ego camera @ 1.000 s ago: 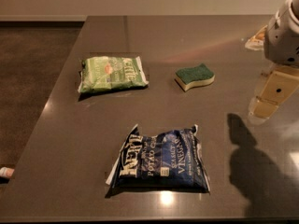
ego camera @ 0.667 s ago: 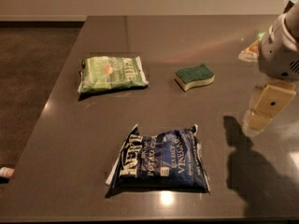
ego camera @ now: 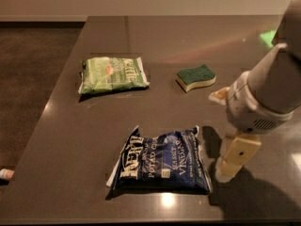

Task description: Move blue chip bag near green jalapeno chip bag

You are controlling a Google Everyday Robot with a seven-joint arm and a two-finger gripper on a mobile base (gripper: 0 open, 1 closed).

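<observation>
The blue chip bag [ego camera: 162, 161] lies flat on the dark table near its front edge, navy foil with white lettering. The green jalapeno chip bag [ego camera: 112, 75] lies flat farther back and to the left, well apart from the blue bag. My gripper [ego camera: 231, 161] hangs from the arm at the right, just off the blue bag's right edge and low over the table. Two cream-coloured fingers show, one only by its tip, pointing down.
A green-topped yellow sponge [ego camera: 196, 77] lies at the back, right of the green bag. The table's left edge [ego camera: 51, 102] drops to a dark carpeted floor. A small white object [ego camera: 5, 174] lies on the floor at far left.
The arm and gripper have moved left and down toward the blue bag's right side. Both bags and the sponge have not moved.
</observation>
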